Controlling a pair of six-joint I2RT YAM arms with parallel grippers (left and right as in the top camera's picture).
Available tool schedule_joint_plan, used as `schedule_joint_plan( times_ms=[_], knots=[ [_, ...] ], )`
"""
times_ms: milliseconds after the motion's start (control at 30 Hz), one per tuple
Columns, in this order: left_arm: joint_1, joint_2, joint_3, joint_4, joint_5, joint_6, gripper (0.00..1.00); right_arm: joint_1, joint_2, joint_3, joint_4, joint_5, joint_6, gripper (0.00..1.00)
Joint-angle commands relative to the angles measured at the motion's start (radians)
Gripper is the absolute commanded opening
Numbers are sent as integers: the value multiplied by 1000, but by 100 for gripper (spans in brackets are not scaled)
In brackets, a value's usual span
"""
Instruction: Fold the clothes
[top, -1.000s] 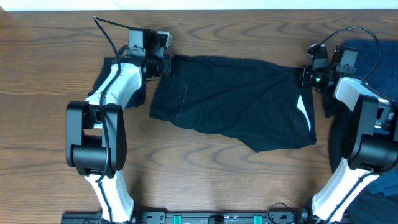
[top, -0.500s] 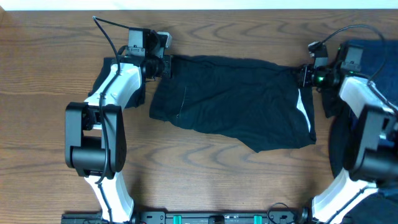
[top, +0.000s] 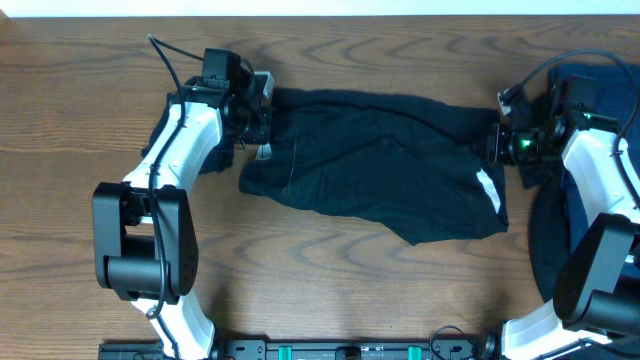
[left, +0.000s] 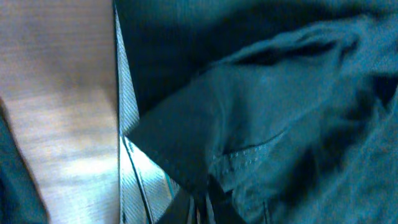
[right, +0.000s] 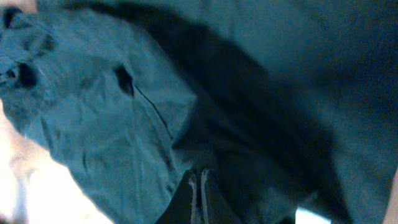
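The black shorts (top: 380, 165), lying lengthwise left to right, were clamped at the far corners by left gripper (top: 266, 115) and right gripper (top: 496, 143).

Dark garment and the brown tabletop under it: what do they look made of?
The dark fabric garment looks like thin, matte woven cloth, perhaps cotton: it drapes in soft wrinkles, and the left wrist view shows a stitched seam. The brown tabletop looks like wood or wood-grain laminate, smooth and low-sheen; swirling grain shows, but I cannot tell which.
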Motion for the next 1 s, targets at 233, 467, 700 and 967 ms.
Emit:
schedule_joint_plan(
  times_ms=[233, 467, 700, 967],
  knots=[
    [-4, -148, 11, -199, 0, -73, 6, 7, 0, 0, -264, -34, -16, 1],
    [-10, -177, 3, -383, -1, -186, 6, 61, 0, -27, -360, 82, 58, 1],
    [-23, -177, -82, -434, -10, -195, 6, 156, 0, -140, -344, 274, 223, 1],
    [-23, -177, -251, -364, -100, -256, 6, 165, 0, -232, -260, 370, 320, 1]
  ],
)
